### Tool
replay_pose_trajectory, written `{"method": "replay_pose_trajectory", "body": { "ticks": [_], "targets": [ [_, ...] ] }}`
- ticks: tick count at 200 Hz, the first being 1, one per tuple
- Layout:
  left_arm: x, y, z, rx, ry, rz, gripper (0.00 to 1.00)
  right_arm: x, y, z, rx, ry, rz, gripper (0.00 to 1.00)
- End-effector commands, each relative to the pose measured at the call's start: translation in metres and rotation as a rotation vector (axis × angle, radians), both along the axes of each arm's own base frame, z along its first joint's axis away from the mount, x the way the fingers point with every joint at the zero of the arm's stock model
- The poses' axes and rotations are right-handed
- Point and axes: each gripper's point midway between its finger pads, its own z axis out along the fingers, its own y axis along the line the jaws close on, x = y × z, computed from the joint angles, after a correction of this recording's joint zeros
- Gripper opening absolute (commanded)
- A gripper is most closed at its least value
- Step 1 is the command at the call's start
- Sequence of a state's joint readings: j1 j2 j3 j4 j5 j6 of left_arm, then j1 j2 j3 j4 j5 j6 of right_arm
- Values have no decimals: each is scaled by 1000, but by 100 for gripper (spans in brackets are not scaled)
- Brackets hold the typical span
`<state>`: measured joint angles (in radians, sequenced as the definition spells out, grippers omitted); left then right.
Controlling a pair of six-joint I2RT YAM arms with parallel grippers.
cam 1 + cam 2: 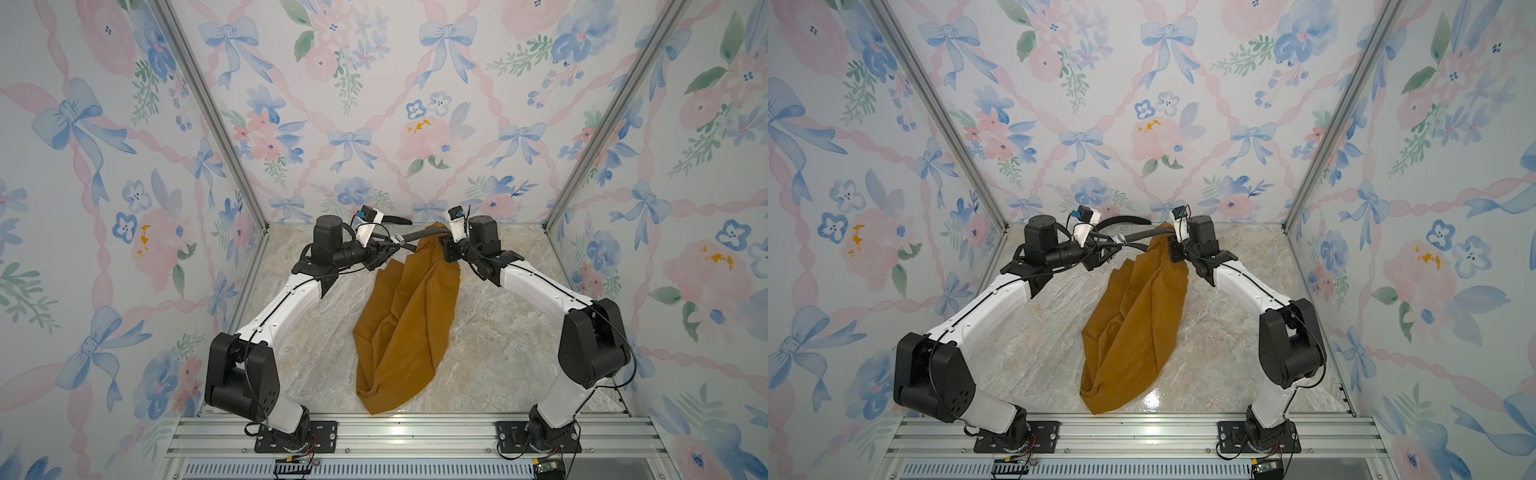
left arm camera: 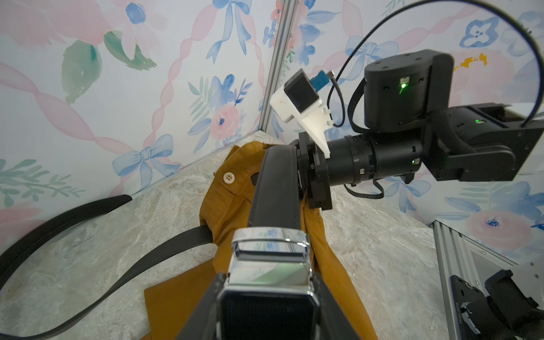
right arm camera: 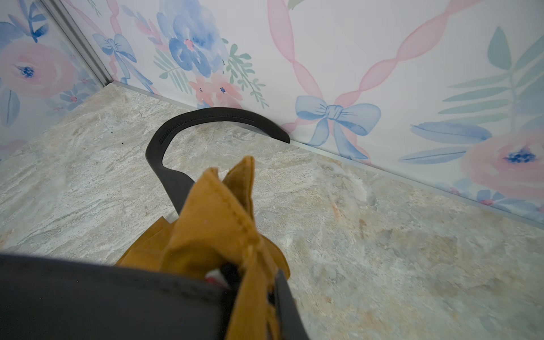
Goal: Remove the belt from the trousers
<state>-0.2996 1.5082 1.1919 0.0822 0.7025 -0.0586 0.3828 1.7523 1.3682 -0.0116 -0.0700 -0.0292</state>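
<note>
Left jaws clamped on the buckle, right jaws pinched on bunched waistband — a pull-apart to slide the strap out.

The left gripper (image 2: 268,287) holds the rectangular silver metal buckle (image 2: 270,262) of the long black leather belt (image 1: 419,237) low in the centre of its wrist view; the right gripper (image 1: 451,251) grips the gathered top of the mustard-brown cloth trousers (image 1: 409,316), just right of centre in both top views. The belt's free tail (image 3: 217,117) curls against the flowered back wall (image 3: 382,59). Judged best: pull the buckle in line with the waistband, steadily — and keep the right grip on cloth only, since a jaw catching the strap would stall it.
</note>
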Motion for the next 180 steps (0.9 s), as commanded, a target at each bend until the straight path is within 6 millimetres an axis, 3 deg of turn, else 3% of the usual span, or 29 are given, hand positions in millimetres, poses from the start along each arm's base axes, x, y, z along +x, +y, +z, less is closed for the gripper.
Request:
{"method": "replay_pose_trajectory", "body": {
  "ticks": [1,18,34,70,86,89,95,138,180],
  "targets": [
    [13,13,-5,54,-89,84,13,13,-18,100,-18,-271,-90,0],
    [14,15,-14,98,-115,100,35,3,1,129,-81,-352,-20,0],
    [12,19,-8,139,-185,107,51,-5,14,146,-131,-400,35,0],
    [5,26,21,232,-367,148,69,-20,31,165,-218,-416,117,0],
    [2,22,30,254,-420,147,72,-28,45,160,-230,-419,169,0],
    [1,20,31,256,-426,141,72,-36,45,170,-223,-442,174,0],
    [0,17,34,259,-443,133,73,-40,50,170,-228,-452,193,0],
    [-7,-27,43,263,-496,54,73,-57,70,148,-266,-433,252,0],
    [11,-48,39,225,-432,52,65,-64,77,141,-251,-421,259,0]
  ]
}}
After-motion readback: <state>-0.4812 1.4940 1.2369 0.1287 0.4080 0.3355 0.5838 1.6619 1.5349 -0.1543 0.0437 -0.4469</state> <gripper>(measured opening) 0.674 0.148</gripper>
